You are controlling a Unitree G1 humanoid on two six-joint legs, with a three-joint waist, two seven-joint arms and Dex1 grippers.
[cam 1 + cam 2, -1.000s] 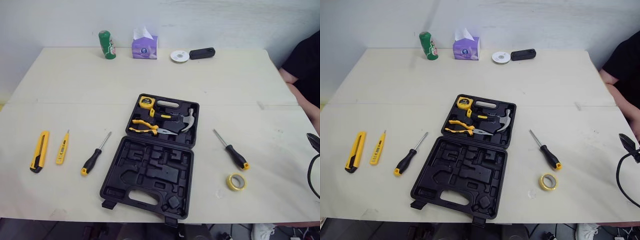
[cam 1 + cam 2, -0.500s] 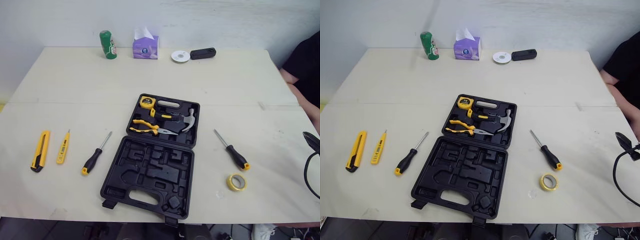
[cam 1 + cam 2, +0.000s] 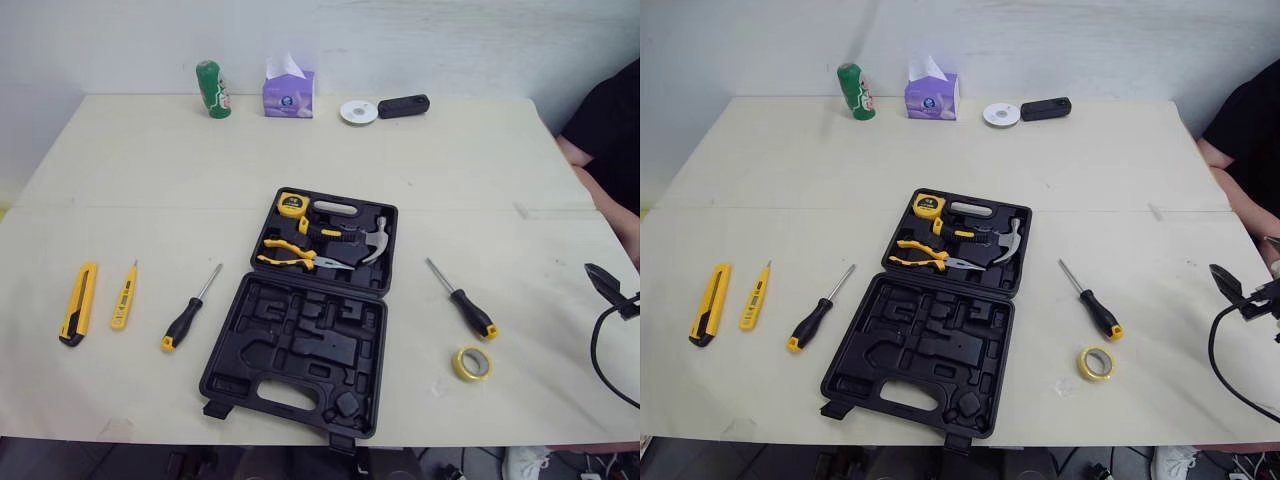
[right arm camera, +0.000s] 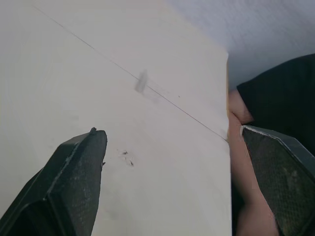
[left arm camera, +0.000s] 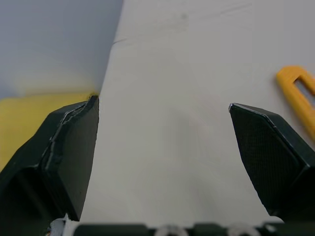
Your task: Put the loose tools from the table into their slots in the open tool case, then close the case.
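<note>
Nearest: left gripper (image 5: pixel 162 103) and right gripper (image 4: pixel 168 130), both spread wide, holding nothing, over the table (image 3: pixel 450 170). Mid-table: open tool case (image 3: pixel 295 345), hammer (image 3: pixel 376 240) and pliers (image 3: pixel 290 262) in its far half; tape roll (image 3: pixel 472 363), screwdriver (image 3: pixel 463 300) to its right; second screwdriver (image 3: pixel 190 310), tester pen (image 3: pixel 124 295), knife (image 3: pixel 78 302) to its left. Far edge: can (image 3: pixel 211 89), tissue box (image 3: pixel 288 94).

Table (image 3: pixel 480 170) with tool case (image 3: pixel 296 352), screwdriver (image 3: pixel 468 308), tape (image 3: pixel 472 363)

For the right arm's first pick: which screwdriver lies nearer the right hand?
The screwdriver beside the tape roll, right of the tool case; the other screwdriver lies left of it.
</note>
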